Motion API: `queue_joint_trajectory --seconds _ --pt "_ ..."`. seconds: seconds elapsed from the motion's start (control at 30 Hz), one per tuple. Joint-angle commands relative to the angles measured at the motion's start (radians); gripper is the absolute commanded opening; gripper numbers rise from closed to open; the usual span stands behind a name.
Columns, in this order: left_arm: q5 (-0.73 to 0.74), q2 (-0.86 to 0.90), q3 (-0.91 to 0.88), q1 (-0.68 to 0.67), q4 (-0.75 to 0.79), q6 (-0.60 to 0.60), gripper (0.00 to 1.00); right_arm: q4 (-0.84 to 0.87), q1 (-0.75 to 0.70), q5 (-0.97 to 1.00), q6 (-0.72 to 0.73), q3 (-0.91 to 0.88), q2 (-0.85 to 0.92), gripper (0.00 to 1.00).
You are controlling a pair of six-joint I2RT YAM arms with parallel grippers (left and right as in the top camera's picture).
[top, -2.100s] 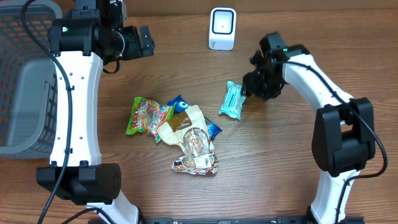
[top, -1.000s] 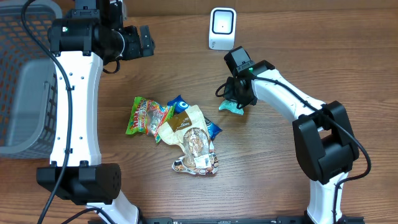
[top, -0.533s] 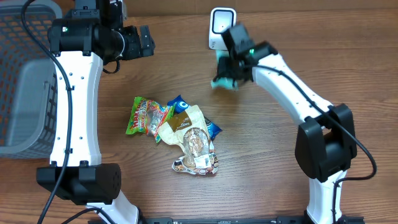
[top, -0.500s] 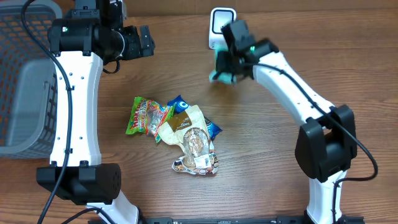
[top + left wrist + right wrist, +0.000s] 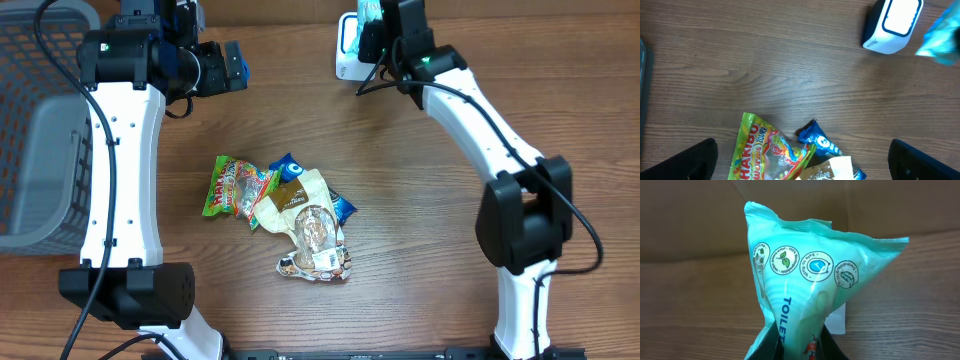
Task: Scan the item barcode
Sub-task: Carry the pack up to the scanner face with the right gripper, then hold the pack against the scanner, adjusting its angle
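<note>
My right gripper (image 5: 383,32) is shut on a teal wipes packet (image 5: 368,10) and holds it up at the table's far edge, right over the white barcode scanner (image 5: 347,58). The right wrist view is mostly filled by the packet (image 5: 805,275), pinched at its lower end between my dark fingers (image 5: 774,342). A bit of the white scanner (image 5: 838,320) peeks out behind it. From the left wrist, the scanner (image 5: 892,25) and the blurred packet (image 5: 942,37) sit at the upper right. My left gripper (image 5: 802,165) hangs open and empty, high over the table.
A pile of snack bags (image 5: 300,215) lies mid-table, with a Haribo bag (image 5: 228,187) and a blue Oreo packet (image 5: 290,165) among them. A grey basket (image 5: 40,150) stands at the left edge.
My right gripper closed on the teal packet on the table, lifted it and carried it back and up to the scanner. The left arm has not moved.
</note>
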Motion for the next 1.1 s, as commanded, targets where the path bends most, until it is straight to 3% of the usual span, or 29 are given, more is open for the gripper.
queue_joint_trajectory --seconds 0.0,0.43,0.83,1.07 --pt "-0.007 0.004 0.009 -0.008 0.002 -0.003 1.00 0.026 0.010 -0.004 -0.047 0.016 0.076 0.04" --pt "-0.007 0.004 0.009 -0.008 0.002 -0.003 1.00 0.070 0.012 -0.004 -0.048 0.019 0.113 0.04" --pt "-0.007 0.004 0.009 -0.008 0.002 -0.003 1.00 -0.171 0.019 0.040 -0.049 0.298 0.112 0.04" --pt "-0.007 0.004 0.009 -0.008 0.002 -0.003 1.00 -0.257 0.045 0.119 -0.146 0.380 0.112 0.04"
